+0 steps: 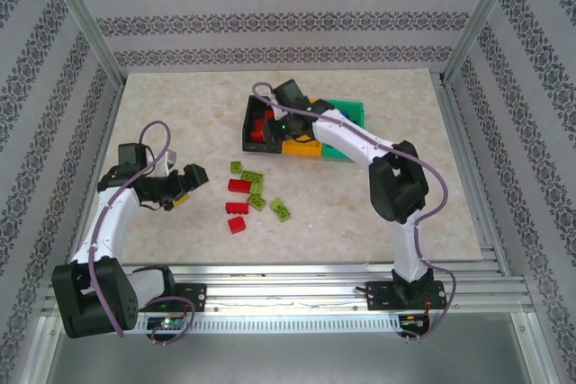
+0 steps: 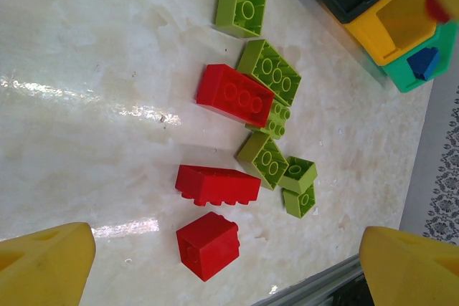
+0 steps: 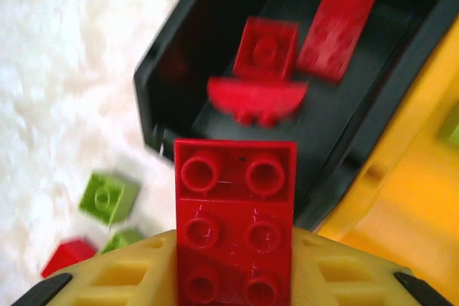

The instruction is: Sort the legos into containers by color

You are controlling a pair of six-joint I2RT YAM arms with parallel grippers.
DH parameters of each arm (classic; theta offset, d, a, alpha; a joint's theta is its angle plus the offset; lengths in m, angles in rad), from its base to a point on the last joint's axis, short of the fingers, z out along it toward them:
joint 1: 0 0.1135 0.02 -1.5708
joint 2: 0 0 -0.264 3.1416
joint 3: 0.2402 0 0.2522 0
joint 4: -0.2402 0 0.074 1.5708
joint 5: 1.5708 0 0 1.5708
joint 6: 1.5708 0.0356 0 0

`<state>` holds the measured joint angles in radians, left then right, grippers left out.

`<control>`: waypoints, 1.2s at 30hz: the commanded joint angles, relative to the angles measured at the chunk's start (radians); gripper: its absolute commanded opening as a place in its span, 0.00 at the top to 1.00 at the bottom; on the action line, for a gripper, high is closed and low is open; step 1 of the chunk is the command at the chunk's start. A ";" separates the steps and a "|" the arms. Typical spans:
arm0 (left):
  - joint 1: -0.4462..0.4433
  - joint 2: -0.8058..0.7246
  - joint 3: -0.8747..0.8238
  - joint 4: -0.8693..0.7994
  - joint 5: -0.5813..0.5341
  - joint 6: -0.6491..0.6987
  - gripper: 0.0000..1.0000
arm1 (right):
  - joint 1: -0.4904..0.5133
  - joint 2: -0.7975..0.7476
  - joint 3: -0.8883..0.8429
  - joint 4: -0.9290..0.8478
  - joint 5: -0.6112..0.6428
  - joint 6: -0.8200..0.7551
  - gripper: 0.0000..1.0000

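My right gripper is shut on a red six-stud brick, held over the near rim of the black bin. Three red pieces lie inside that bin. From above, the right gripper hovers at the black bin, which is joined to the orange-yellow bin and the teal-green bin. My left gripper stands open and empty, left of the loose legos. Its yellow fingertips are well clear of a small red brick. Two more red bricks and several lime green bricks lie beyond.
A blue brick sits in the teal-green bin. The table's metal front rail runs close below the loose pile. Bare marble-patterned tabletop spreads left of and behind the bins.
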<state>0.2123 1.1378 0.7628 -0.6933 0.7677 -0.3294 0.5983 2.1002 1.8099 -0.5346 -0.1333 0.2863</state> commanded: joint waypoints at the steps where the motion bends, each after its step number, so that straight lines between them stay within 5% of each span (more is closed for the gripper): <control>1: 0.006 -0.012 -0.014 0.025 0.017 -0.008 0.05 | -0.029 0.087 0.106 -0.013 -0.018 0.020 0.63; 7: 0.005 -0.008 -0.013 0.022 0.012 -0.005 0.05 | -0.049 0.174 0.247 -0.045 -0.027 0.042 0.43; 14: 0.004 -0.004 -0.012 0.021 0.012 -0.005 0.05 | -0.026 0.014 -0.115 0.181 -0.122 0.104 0.42; 26: 0.001 0.007 -0.012 0.017 0.005 -0.010 0.05 | 0.034 -0.313 -0.716 0.437 -0.082 0.134 0.42; 36: -0.044 -0.021 -0.010 -0.003 -0.059 -0.016 0.05 | 0.082 -0.416 -0.805 0.472 -0.039 0.095 0.41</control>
<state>0.1833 1.1374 0.7612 -0.6930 0.7296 -0.3378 0.6689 1.6951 1.0225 0.0322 -0.1761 0.3889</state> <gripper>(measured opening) 0.949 0.588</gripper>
